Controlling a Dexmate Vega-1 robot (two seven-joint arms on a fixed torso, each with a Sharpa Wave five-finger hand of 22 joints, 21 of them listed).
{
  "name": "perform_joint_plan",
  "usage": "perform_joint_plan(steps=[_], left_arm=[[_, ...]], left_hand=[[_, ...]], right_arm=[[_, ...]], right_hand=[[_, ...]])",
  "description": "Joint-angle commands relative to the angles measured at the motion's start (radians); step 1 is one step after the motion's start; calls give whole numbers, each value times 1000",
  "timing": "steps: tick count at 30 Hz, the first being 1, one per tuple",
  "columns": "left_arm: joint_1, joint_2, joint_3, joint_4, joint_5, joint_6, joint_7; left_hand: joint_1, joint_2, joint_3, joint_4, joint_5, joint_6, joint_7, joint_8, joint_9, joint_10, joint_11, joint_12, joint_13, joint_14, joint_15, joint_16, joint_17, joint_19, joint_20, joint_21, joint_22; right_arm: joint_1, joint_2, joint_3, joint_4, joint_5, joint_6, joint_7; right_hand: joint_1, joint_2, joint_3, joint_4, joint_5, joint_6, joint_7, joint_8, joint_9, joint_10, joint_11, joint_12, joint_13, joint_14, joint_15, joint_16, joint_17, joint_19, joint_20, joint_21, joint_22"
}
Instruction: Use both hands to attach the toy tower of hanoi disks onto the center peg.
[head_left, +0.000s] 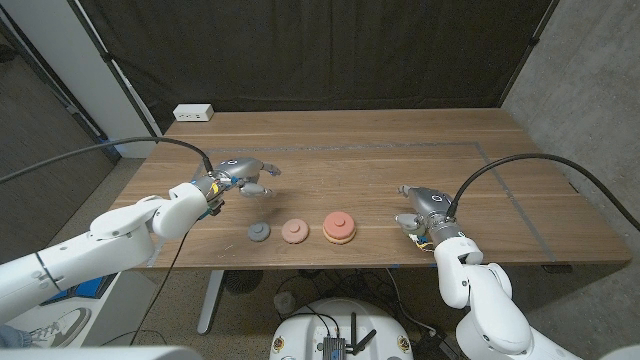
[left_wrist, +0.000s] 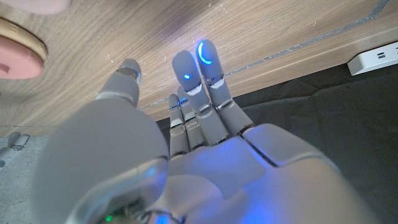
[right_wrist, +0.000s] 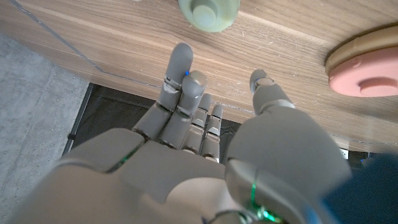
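Observation:
Three toy pieces lie in a row near the table's front edge. A small grey disk (head_left: 259, 232) is on the left and a salmon disk (head_left: 293, 231) in the middle. On the right a red disk sits on a tan round base (head_left: 339, 229). My left hand (head_left: 243, 178) hovers behind and left of the grey disk, fingers apart, holding nothing. My right hand (head_left: 418, 211) is right of the base, fingers extended and empty. The right wrist view shows a pale green disk (right_wrist: 208, 11) and the red disk on its base (right_wrist: 367, 62) beyond my fingers (right_wrist: 180, 81). The left wrist view catches the base's edge (left_wrist: 18, 46).
A white power strip (head_left: 193, 113) lies at the table's back left corner, also seen as the power strip (left_wrist: 373, 59) past my left hand. A faint taped rectangle marks the wooden table (head_left: 400, 160). Black cables trail from both wrists.

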Motion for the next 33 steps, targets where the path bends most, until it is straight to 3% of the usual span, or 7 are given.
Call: perform_joint_plan(steps=[1, 18, 33], left_arm=[[42, 49, -35, -27, -7, -29, -30], [36, 112, -46, -14, -11, -148, -121], [36, 119, -50, 4, -1, -259, -137]], left_hand=[[-1, -11, 7, 2, 9, 9, -6, 3, 2, 6, -6, 4, 3, -3, -43, 7, 1, -8, -126, 7, -1], [9, -19, 8, -3, 12, 7, -12, 2, 3, 6, -12, 4, 4, -5, -43, 9, -4, -12, -127, 19, -11], [11, -26, 6, -1, 12, 11, -13, 5, 3, 7, -12, 4, 5, -2, -43, 13, -7, -16, -126, 29, -17]], right_arm=[[6, -2, -2, 2, 18, 7, -8], [14, -4, -16, 3, 22, -6, -14], [32, -4, -36, 3, -2, -10, 16]], right_hand=[[5, 8, 6, 5, 7, 19, -4, 0, 5, 8, -5, -3, 4, 6, -68, -2, 1, 3, -108, 10, -1], [5, 9, 6, 4, 9, 32, -7, 3, 4, 14, -6, -2, 6, 8, -68, -4, 2, 1, -108, 9, -1], [6, 11, 7, 4, 10, 34, -10, 2, 4, 15, -6, -4, 8, 9, -68, -6, 3, 0, -108, 9, -1]])
